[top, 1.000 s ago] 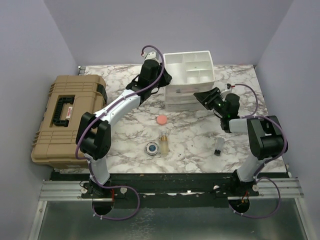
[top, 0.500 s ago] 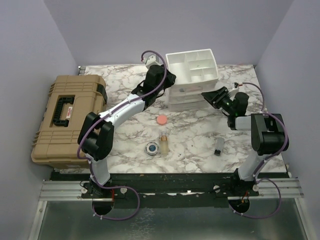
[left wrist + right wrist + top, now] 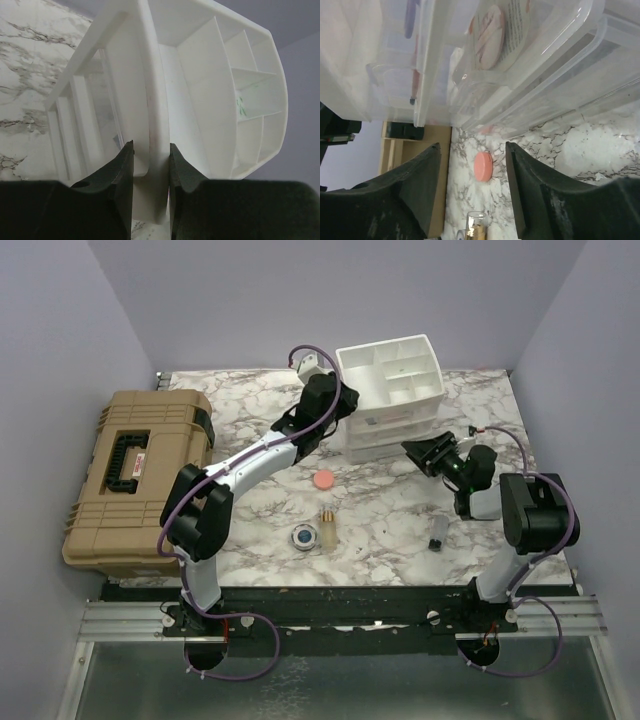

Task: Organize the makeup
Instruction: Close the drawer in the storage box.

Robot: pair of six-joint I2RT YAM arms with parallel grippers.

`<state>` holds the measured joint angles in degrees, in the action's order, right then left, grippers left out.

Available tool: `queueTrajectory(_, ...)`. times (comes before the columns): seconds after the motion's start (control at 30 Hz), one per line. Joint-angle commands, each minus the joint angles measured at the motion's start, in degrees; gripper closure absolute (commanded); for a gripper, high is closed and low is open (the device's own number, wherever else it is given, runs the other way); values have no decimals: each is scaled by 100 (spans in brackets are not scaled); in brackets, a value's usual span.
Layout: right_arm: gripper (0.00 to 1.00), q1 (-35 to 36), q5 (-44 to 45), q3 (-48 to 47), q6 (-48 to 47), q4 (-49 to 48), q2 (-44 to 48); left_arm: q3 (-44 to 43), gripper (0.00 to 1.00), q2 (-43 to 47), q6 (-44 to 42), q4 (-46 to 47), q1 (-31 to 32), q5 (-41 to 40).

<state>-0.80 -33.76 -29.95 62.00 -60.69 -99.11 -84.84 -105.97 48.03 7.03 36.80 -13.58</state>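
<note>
Left pincer (image 3: pixel 150 150): closed on the left side wall of the white organizer (image 3: pixel 392 380), with one dark finger on the outside and one inside the rim
Right pincer (image 3: pixel 473 146): open, its fingers spread with nothing between them, held low over the marble desk (image 3: pixel 250 510) and pointed at the organizer's clear drawer fronts
White organizer: at the far side of the desk and skewed to its edges, with open compartments on top and a stack of clear drawers (image 3: pixel 545 65) below
Drawers: a pale round piece (image 3: pixel 487 37) lies by a printed packet (image 3: pixel 520 22) and shows through one clear front; what the other drawers hold is too blurred to tell
Pink round puff (image 3: pixel 323 481): loose on the desk, near the organizer's front and between the two arms
Round blue compact (image 3: pixel 304 537): on the desk nearer the arm bases, apart from the puff
Small amber bottle (image 3: pixel 327 527): lying on its side just beside the compact, on its right
Tiny dark vial (image 3: pixel 437 539): alone on the right part of the desk, near the right arm and well apart from the other pieces
Tan hard case (image 3: pixel 130 475): closed, with its black handle on top, at the left edge of the desk
</note>
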Motion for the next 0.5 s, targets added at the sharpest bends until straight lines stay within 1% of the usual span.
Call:
queueTrajectory(0.0, 37, 79, -174, -88, 329, -787, -471, -64, 100, -198, 780, -12, 188, 351)
queueTrajectory(0.07, 34, 176, -191, -130, 392, -973, -676, -112, 100, -196, 724, -63, 195, 327)
queueTrajectory(0.17, 34, 264, -95, -204, 398, -852, -905, -161, 100, -184, 634, -138, 184, 288)
queueTrajectory(0.3, 44, 289, -95, -287, 308, -656, -1080, -165, 100, -163, 597, -162, 134, 343)
queueTrajectory(0.4, 52, 293, 53, -439, 98, 63, -1064, -165, 100, -112, 597, -162, 89, 365)
queueTrajectory(0.47, 55, 295, 239, -450, 10, 337, -1005, -179, 100, -76, 555, -178, 84, 359)
